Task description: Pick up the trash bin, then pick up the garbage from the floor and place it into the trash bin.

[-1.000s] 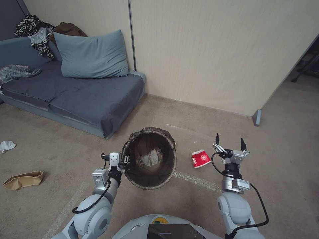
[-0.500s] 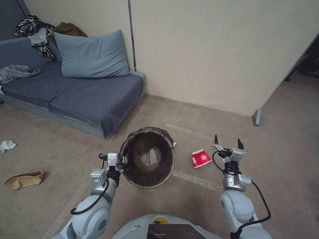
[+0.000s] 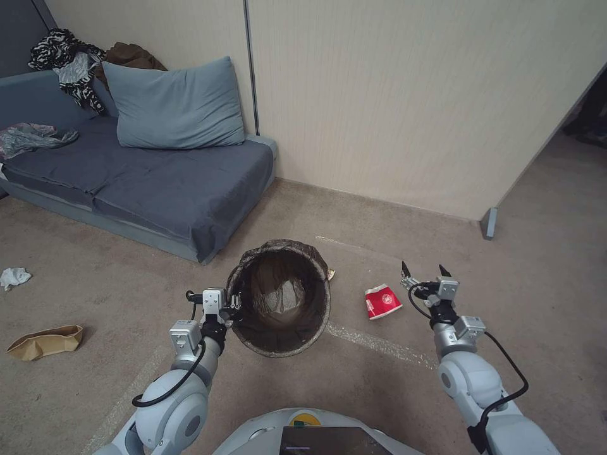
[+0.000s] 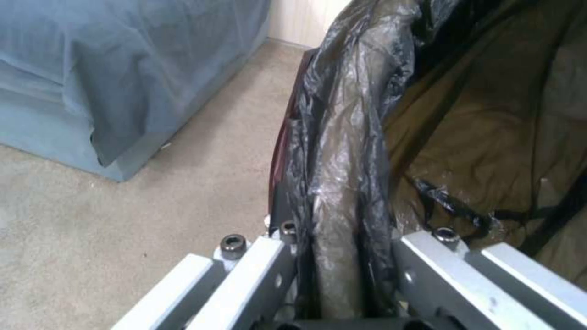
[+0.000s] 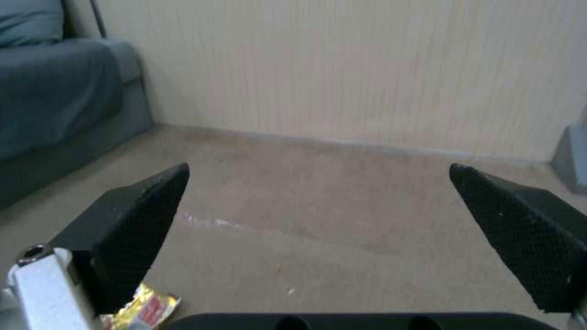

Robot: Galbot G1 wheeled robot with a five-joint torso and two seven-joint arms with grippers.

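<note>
Carpet (image 3: pixel 95 278), sofa (image 3: pixel 158 183) behind trash bin (image 3: pixel 281 300), red cup (image 3: pixel 382 301) beside

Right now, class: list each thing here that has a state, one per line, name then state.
trash bin: lifted, tilted, mouth toward the camera, liner over rim
left gripper: jaws shut on the bin's rim
right gripper: jaws open, empty, beside the cup
red paper cup: lying on its side
brown paper bag: crumpled flat on the carpet
</note>
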